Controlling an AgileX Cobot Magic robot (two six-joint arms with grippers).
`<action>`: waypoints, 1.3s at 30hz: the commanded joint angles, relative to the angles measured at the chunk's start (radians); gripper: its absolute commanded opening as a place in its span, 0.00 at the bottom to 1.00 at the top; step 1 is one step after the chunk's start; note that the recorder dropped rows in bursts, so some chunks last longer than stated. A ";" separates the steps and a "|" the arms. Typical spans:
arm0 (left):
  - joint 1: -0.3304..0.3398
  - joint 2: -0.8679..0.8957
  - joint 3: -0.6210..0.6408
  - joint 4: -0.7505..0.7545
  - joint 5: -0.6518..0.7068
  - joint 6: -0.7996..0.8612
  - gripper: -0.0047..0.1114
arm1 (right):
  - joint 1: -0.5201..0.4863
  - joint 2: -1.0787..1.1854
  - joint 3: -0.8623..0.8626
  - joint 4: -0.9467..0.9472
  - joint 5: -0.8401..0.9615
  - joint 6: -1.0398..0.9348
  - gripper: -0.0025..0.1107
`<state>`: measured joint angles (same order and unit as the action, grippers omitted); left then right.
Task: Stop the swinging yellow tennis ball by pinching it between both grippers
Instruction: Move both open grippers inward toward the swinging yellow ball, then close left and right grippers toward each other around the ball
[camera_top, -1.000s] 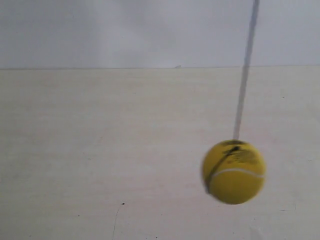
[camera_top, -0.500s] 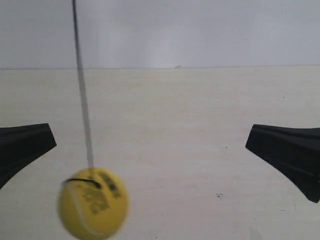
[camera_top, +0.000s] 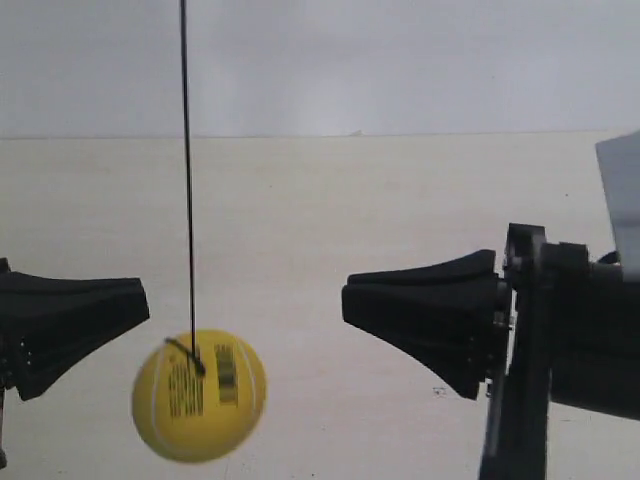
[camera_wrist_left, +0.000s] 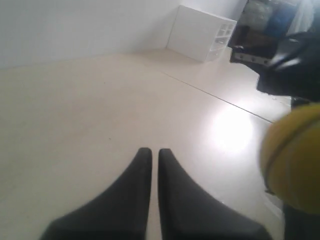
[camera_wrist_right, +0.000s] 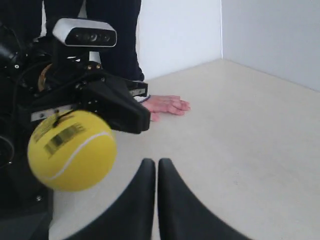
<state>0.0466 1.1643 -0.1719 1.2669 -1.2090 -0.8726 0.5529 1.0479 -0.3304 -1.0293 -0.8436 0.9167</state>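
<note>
We see both grippers (camera_top: 146, 300) (camera_top: 345, 300) pushed in since a moment ago, each closed up tight, holding nothing. The yellow tennis ball (camera_top: 199, 395) hangs low at the exterior view's left, just beside our left gripper (camera_wrist_left: 150, 152). The right gripper (camera_wrist_right: 152, 162) is well apart, so no pinch yet.

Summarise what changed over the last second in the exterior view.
The bright yellow felt tennis ball swung from the view's right to lower left. The black wedge-shaped left claw and right claw entered from the edges, the right farther. Ball not pinched. Pale tabletop unchanged.
</note>
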 joint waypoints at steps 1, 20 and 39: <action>-0.104 0.003 -0.004 0.074 -0.012 0.030 0.08 | 0.084 0.001 -0.044 0.028 0.200 -0.003 0.02; -0.132 0.009 -0.001 -0.030 -0.012 0.045 0.08 | 0.086 0.001 -0.042 0.014 0.076 0.041 0.02; -0.490 0.009 -0.001 -0.146 -0.012 0.112 0.08 | 0.086 0.001 -0.042 0.016 0.112 0.045 0.02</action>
<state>-0.4247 1.1690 -0.1719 1.1605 -1.2116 -0.7866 0.6374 1.0492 -0.3663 -1.0158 -0.7382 0.9596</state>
